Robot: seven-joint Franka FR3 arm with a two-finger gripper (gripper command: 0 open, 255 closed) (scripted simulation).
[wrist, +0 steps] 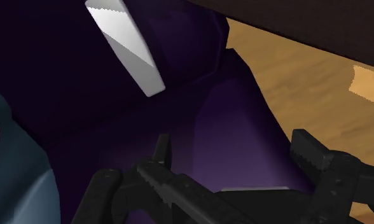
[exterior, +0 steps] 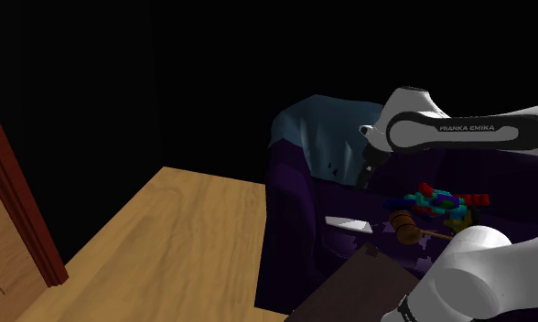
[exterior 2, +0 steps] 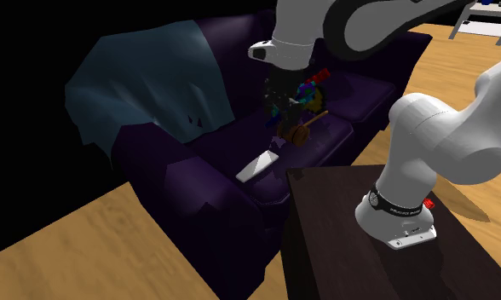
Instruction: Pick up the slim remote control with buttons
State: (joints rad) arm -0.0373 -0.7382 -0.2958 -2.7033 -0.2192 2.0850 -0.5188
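Gripper [wrist: 236,168] is hanging over the purple sofa [exterior 2: 206,170] with its fingers [wrist: 313,153] apart, holding nothing. The white remote [wrist: 125,44] is lying flat on it, nearer the stand [exterior 2: 342,222] than the hand, its long side pointing away from the fingers.

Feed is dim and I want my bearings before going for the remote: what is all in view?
remote: one, white-grey, flat on the sofa seat
sofa: one, dark purple, beside the stand
blanket: one, grey-blue, draped over the sofa
toy: one, many-coloured, on the seat
mallet: one, brown, on the seat beside the toy
floor: one, light wood, around the sofa
door frame: one, red-brown, shoulder view's left edge
stand: one, dark brown, under the arm
arm: one, white, reaching over the seat
gripper: one, black, open, above the seat, apart from the remote
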